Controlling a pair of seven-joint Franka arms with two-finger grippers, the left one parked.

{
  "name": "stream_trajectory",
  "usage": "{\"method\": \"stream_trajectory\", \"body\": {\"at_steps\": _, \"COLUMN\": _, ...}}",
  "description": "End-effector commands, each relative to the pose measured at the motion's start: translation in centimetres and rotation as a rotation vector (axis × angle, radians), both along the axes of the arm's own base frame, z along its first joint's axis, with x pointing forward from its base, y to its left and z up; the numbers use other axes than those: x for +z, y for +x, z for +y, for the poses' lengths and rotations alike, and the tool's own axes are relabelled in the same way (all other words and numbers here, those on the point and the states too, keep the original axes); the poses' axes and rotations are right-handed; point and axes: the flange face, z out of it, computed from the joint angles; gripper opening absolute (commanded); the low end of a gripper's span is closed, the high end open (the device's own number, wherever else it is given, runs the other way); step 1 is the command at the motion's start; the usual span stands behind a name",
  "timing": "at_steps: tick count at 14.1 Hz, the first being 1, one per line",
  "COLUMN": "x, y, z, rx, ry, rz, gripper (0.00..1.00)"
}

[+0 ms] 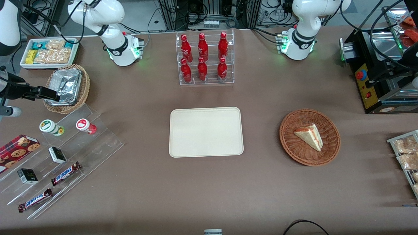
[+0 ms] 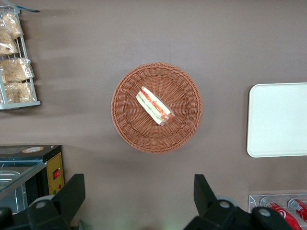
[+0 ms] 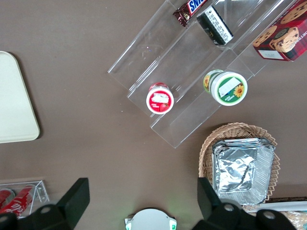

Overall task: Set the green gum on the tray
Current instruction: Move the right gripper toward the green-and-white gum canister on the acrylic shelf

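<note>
Clearly the reach has not yet closed on anything: the gripper [image 1: 52, 94] hangs at the working arm's end of the table, over the rim of the wicker basket of foil containers [image 1: 67, 87], with its two fingers spread wide and nothing between them. The forearm comes in roughly level from the table's edge, and the wrist camera looks straight down on the display.

The green gum [image 1: 51, 127] stands on the clear acrylic stepped stand [image 1: 98, 138], nearer the front camera than the gripper and well apart from it. Beside it on the next step sits the red-lidded bottle [image 1: 86, 126], so the approach should, I judge, centre squarely over the green sunflower lid [image 3: 225, 87] and come down with the fingers straddling the bottle's body, clear of its red neighbour and of the step's edge.

Toward the middle of the table lies the tray [image 1: 206, 132], bare, which leaves plenty of room for setting the bottle down upright.
</note>
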Motion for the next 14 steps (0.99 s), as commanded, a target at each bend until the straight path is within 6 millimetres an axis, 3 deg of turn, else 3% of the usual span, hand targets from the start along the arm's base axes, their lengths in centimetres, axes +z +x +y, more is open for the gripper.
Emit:
{"method": "stream_trajectory", "body": {"at_steps": 1, "x": 0.0, "y": 0.9, "z": 0.0, "rx": -0.017, "ry": -0.018, "rz": 0.005, "gripper": 1.00}}
{"method": "stream_trajectory", "body": {"at_steps": 5, "x": -0.8, "y": 1.5, "z": 1.2, "rx": 0.031, "ry": -0.027, "rz": -0.021, "gripper": 1.00}}
{"method": "stream_trajectory", "body": {"at_steps": 10, "x": -3.6, "y": 1.9, "z": 1.4, "rx": 0.126, "ry": -0.007, "rz": -0.051, "gripper": 1.00}}
{"method": "stream_trajectory", "body": {"at_steps": 13, "x": -5.8, "y": 1.9, "z": 0.1, "rx": 0.293, "ry": 0.014, "rz": -0.094, "gripper": 1.00}}
{"method": "stream_trajectory", "body": {"at_steps": 14, "x": -6.4, "y": 1.9, "z": -1.1, "rx": 0.360, "ry": 0.024, "rz": -0.102, "gripper": 1.00}}
